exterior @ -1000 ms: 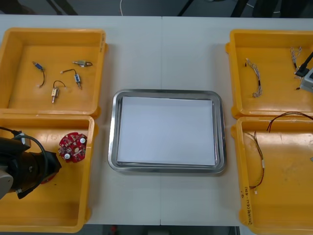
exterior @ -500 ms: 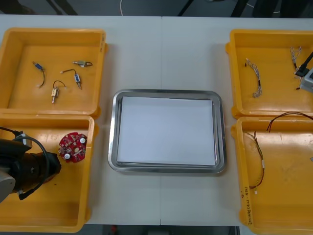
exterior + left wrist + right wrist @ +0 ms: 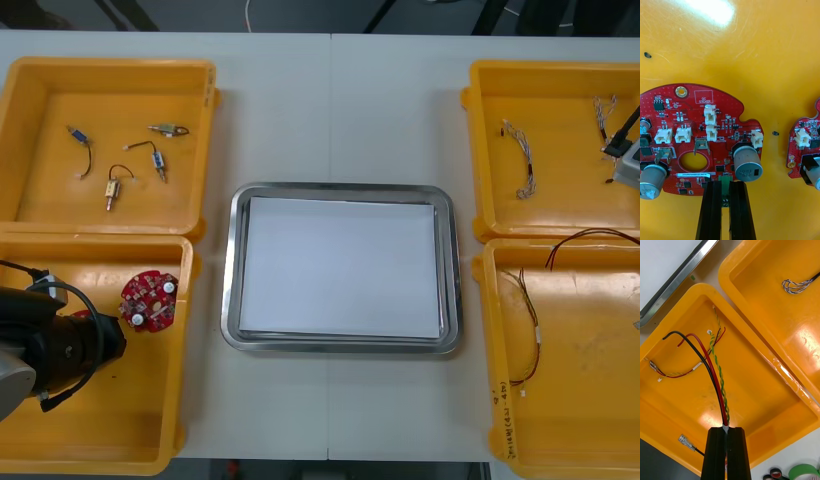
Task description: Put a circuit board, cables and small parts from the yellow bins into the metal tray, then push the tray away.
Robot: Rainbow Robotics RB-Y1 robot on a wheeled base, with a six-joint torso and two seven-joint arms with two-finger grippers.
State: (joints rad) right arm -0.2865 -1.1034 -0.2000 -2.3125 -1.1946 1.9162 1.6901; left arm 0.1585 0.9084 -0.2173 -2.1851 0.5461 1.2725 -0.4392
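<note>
Round red circuit board (image 3: pixel 688 112), printed "QC STICKER", lay flat and component side up in the near left yellow bin (image 3: pixel 130 430); no long axis. The left gripper (image 3: pixel 725 198) pinched its edge, jaws nearly together. The right gripper (image 3: pixel 726 442), jaws closed, clamped black, red and twisted cables (image 3: pixel 717 382) reaching into the near right bin (image 3: pixel 767 397).

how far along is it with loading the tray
Done: nothing, the metal tray is bare. In hand: the left gripper is shut on a red circuit board in the near left yellow bin; the right gripper is shut on a red, black and yellow-green cable bundle. Left: both drops, the small metal parts, the push.
</note>
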